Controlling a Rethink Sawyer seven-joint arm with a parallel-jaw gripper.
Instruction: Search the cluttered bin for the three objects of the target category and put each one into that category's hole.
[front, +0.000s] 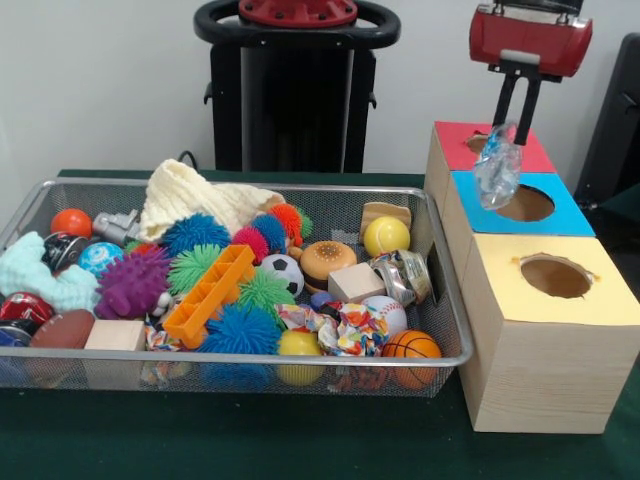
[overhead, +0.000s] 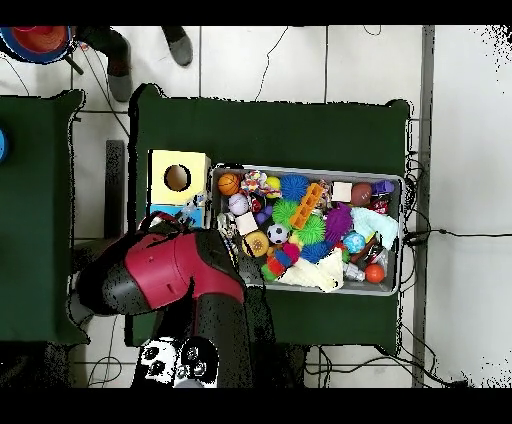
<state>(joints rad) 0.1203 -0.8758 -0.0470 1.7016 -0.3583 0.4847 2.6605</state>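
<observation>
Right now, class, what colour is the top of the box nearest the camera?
Yellow: the nearest box has a yellow top, clearest in the front view.

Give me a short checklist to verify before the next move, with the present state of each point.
1. Pincer shut on the plastic wrapper: ok.
2. Wrapper hangs clear of the bin: ok.
3. Wrapper is over the blue box, near its hole: ok in the front view; exact centering: cannot tell.
4. Blue hole is open and unblocked: ok.
5. Overhead view confirms the position: cannot tell, the arm hides the blue and red boxes.
6. Wrapper fits through the hole: cannot tell.
</observation>
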